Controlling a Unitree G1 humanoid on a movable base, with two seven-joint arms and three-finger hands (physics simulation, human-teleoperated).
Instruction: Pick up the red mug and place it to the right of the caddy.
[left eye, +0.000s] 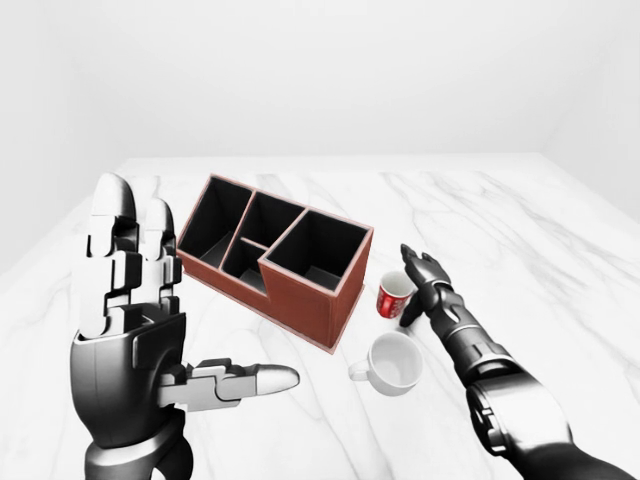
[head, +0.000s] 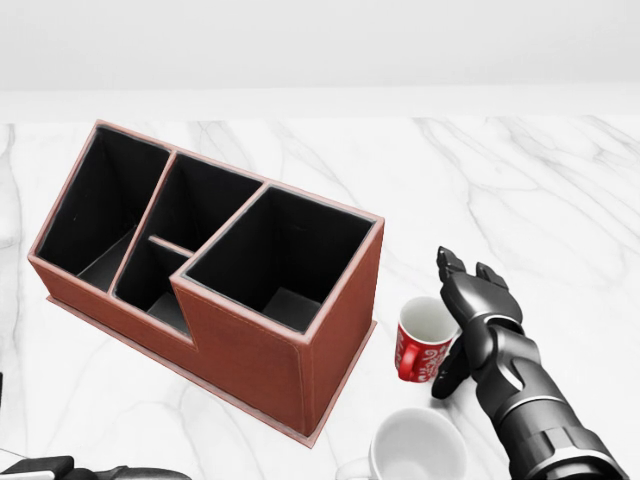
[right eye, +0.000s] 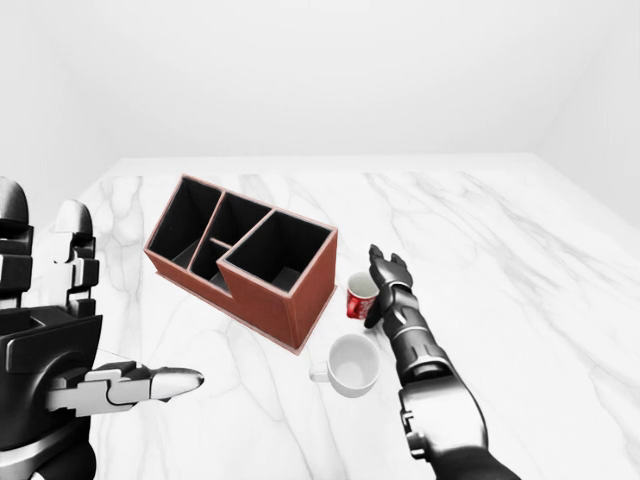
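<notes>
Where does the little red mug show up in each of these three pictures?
Left-eye view: red mug, right of centre, beside the caddy.
Head view: lower right, the right hand open beside it.
Right-eye view: just right of centre.
Shared landmark: the caddy's right end, with the white mug below.
</notes>
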